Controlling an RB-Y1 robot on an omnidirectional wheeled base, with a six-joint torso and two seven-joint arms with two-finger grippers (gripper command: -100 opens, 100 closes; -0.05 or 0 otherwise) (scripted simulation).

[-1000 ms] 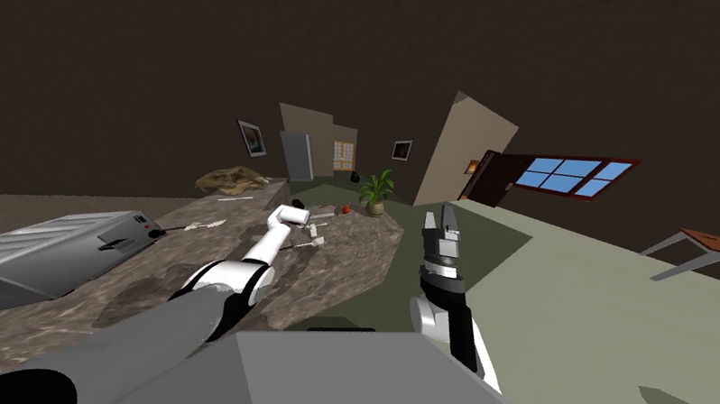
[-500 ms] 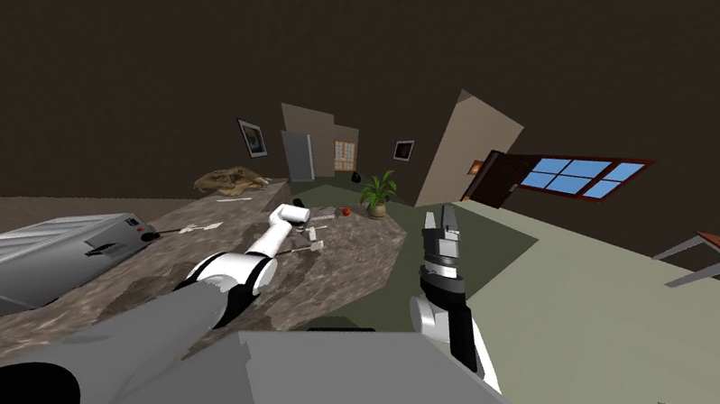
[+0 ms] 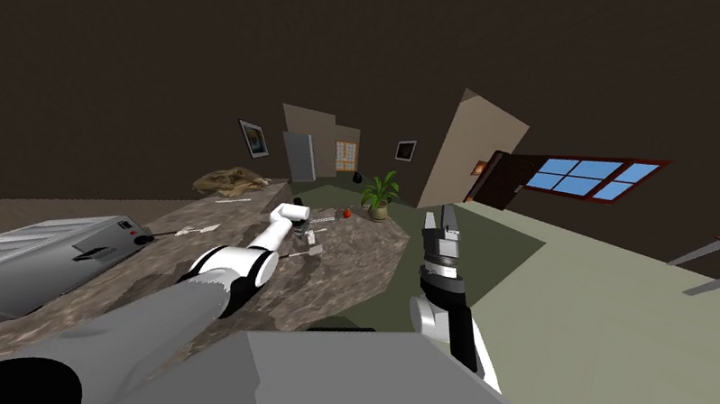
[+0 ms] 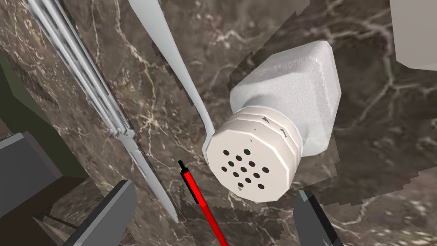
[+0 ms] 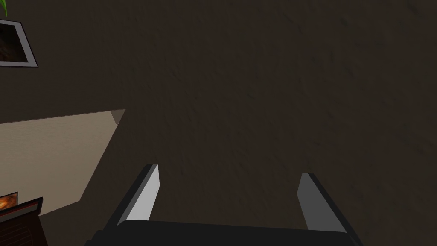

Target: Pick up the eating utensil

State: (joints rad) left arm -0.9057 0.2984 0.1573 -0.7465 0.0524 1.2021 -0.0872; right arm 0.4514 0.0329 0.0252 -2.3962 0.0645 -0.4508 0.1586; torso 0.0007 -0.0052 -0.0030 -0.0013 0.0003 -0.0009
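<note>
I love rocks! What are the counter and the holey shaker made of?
The counter looks like smooth brown stone, probably marble: pale veins run through it. The shaker is drawn matte white, grainy body, ridged cap; plastic or ceramic, I cannot tell.

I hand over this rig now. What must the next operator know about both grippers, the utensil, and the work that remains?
Left gripper: open, empty, over the marble counter.
Right gripper: open, empty, raised beside the counter.
Things: the light grey utensil lies flat on the counter, and one end is hidden at the cap of the white shaker. A ridged knife-like piece and a red stick lie close by.
Done: the left gripper is above the utensils, nothing gripped.
Left: probably centre on the utensil's handle away from the shaker, lower, close, lift.
</note>
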